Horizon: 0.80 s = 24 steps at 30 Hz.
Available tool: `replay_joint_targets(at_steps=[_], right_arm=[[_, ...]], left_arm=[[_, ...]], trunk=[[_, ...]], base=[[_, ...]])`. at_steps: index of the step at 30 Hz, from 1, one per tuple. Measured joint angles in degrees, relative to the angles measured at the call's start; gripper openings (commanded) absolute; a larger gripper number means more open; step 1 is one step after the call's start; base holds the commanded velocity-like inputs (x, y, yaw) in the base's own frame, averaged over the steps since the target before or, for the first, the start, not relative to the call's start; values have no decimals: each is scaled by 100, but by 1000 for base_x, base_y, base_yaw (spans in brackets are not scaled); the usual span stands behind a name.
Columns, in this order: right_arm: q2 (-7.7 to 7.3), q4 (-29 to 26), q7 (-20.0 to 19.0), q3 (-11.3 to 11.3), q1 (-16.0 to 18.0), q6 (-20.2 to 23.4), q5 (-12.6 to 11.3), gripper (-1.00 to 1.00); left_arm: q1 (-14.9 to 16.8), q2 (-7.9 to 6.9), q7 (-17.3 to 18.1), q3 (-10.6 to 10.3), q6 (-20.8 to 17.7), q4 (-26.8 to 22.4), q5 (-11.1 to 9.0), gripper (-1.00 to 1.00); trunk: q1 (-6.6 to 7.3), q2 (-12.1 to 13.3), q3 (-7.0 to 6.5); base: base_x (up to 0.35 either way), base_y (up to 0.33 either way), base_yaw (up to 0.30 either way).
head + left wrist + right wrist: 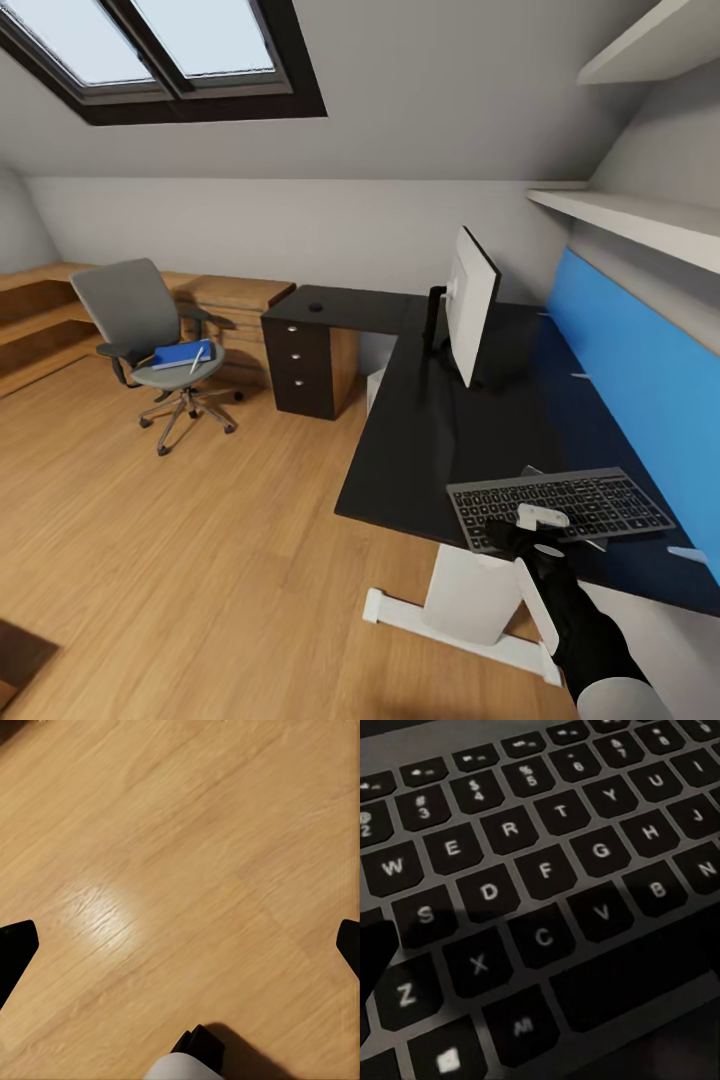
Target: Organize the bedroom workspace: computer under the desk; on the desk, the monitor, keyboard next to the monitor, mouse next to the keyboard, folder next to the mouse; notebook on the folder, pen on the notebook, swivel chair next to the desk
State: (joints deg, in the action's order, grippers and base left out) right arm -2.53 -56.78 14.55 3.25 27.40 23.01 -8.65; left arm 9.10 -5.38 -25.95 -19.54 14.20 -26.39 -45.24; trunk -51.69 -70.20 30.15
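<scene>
On desk [420, 450], keyboard [570, 505] touching right gripper [520, 535].

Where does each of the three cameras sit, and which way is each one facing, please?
Head view: high, looking down over the desk, keyboard, monitor and swivel chair; right arm and right end effector show.
Left wrist view: faces bare wooden floor; left end effector fingertips at the edges.
Right wrist view: close over the keyboard keys.
Shared: head and right wrist both see the keyboard.
</scene>
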Motion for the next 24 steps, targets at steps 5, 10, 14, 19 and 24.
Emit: replay_joint_targets(at_steps=[5,10,14,19,24], right_arm=[[0,0,0,0,0,0,0,100],[0,0,0,0,0,0,0,100],[0,0,3,0,0,0,2,100],[0,-2,8,0,0,0,4,100],[-1,-3,11,16,0,-7,1,100]], left_arm=[[0,-2,-5,-1,0,-1,1,100],[0,0,-6,-1,0,0,1,100],[0,-6,-6,1,-2,-1,1,100],[0,-8,-8,2,-8,3,-4,100],[0,-9,-9,7,-20,4,-15,100]], trunk=[[-1,0,0],[-1,0,0],[-2,0,0],[-4,0,0],[-2,0,0]], base=[[11,0,0],[1,0,0],[-134,0,0],[-287,0,0],[-117,0,0]])
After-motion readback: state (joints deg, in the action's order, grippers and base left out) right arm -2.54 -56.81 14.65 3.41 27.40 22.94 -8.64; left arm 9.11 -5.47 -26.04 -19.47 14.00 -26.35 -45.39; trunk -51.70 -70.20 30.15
